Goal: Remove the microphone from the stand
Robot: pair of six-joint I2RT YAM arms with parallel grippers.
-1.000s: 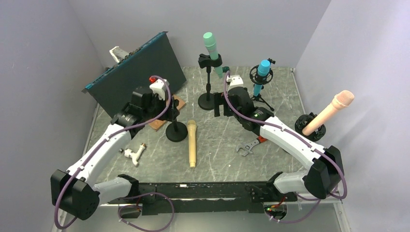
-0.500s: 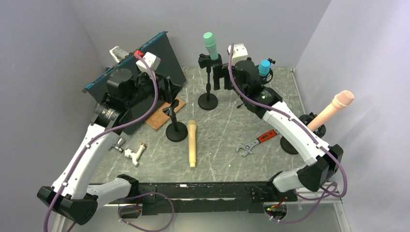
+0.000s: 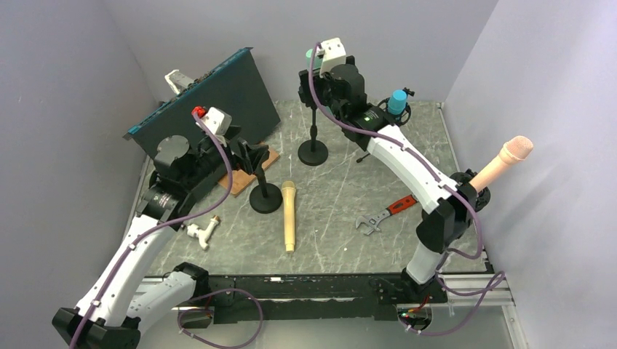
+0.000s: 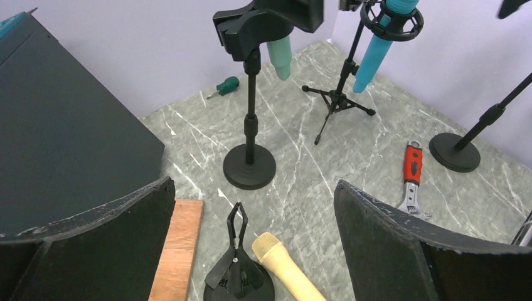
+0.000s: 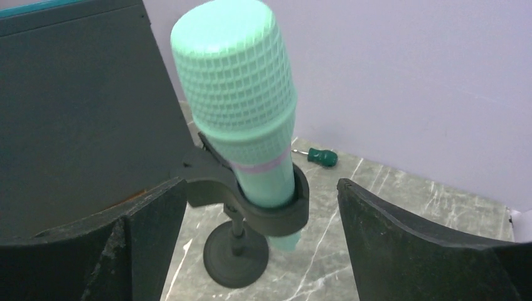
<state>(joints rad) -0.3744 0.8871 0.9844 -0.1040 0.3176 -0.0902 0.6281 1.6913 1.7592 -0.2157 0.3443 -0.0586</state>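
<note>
- The green mic (image 5: 238,113) sits in the clip of its stand (image 5: 233,254), tilted and not yet removed.
- The right tool (image 5: 261,182) is up at the mic with its jaws wide, one on each side, gripping nothing.
- The left tool (image 4: 254,183) hangs wide and empty above a short stand (image 4: 238,279) with a bare clip. A tan mic (image 4: 285,266) lies on the desk (image 4: 295,169) beside it.
- Left to do, as I judge it: close on the green mic and draw it out of the clip.
</note>
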